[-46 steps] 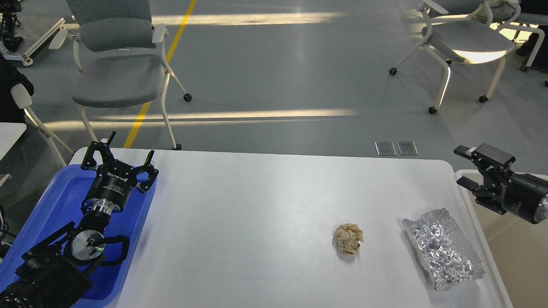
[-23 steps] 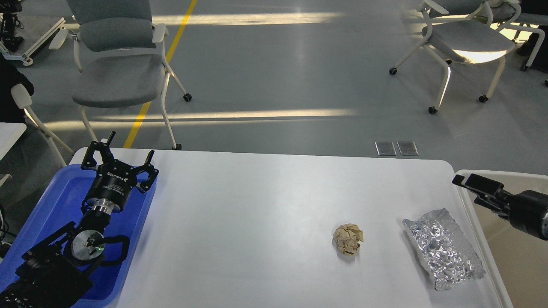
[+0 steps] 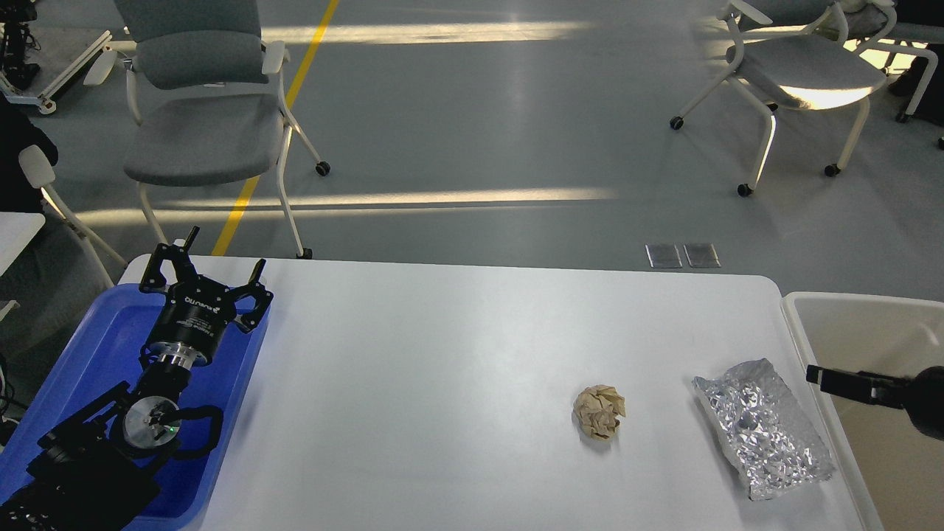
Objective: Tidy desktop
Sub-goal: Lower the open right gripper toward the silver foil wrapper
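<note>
Currently, desktop (image 3: 457, 383): centre, bearing litter.
Left gripper (image 3: 203, 274): nine o'clock, spread wide, empty, over blue tray (image 3: 110, 346).
Right gripper (image 3: 837, 381): four o'clock, opening unclear, above cream bin (image 3: 855, 324).
Foil wrapper (image 3: 763, 428), paper ball (image 3: 599, 411): four o'clock, likely awaiting binning.

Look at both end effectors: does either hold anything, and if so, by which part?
Nothing is held. The left end effector is open and empty above the blue tray. The right end effector shows nothing in it, away from the foil and paper ball.

Left tool (image 3: 205, 276) spread wide; right tool (image 3: 830, 377) edge-on, unreadable
</note>
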`<action>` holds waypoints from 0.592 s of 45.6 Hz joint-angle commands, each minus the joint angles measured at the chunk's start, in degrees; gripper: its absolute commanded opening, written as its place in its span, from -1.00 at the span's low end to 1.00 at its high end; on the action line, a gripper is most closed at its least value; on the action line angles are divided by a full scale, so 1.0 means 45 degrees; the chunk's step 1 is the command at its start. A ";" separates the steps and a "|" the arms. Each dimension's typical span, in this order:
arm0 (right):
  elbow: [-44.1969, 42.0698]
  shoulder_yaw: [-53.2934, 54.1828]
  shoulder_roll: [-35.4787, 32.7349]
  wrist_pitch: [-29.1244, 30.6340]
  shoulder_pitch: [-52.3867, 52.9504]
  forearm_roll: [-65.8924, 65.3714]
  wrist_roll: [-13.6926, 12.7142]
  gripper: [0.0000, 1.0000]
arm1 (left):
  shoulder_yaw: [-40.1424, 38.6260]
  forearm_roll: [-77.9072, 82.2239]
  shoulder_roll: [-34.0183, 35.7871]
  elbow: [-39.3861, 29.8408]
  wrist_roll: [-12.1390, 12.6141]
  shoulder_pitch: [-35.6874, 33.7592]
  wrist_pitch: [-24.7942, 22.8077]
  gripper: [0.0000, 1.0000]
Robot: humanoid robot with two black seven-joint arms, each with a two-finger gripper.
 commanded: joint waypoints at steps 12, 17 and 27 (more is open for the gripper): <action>-0.3201 -0.2080 0.2427 -0.3268 -0.0084 -0.0414 0.1218 1.00 | 0.0000 -0.0001 0.0004 -0.0002 0.0000 0.0000 0.0000 1.00; -0.3670 -0.2159 0.3090 -0.3599 -0.0670 -0.0062 0.1218 1.00 | 0.0000 -0.0001 0.0004 0.0017 0.0000 0.0000 0.0000 1.00; -0.5230 -0.2198 0.4536 -0.3951 -0.1100 0.0778 0.1218 1.00 | 0.0000 -0.0001 0.0004 -0.0002 0.0000 0.0000 0.0000 1.00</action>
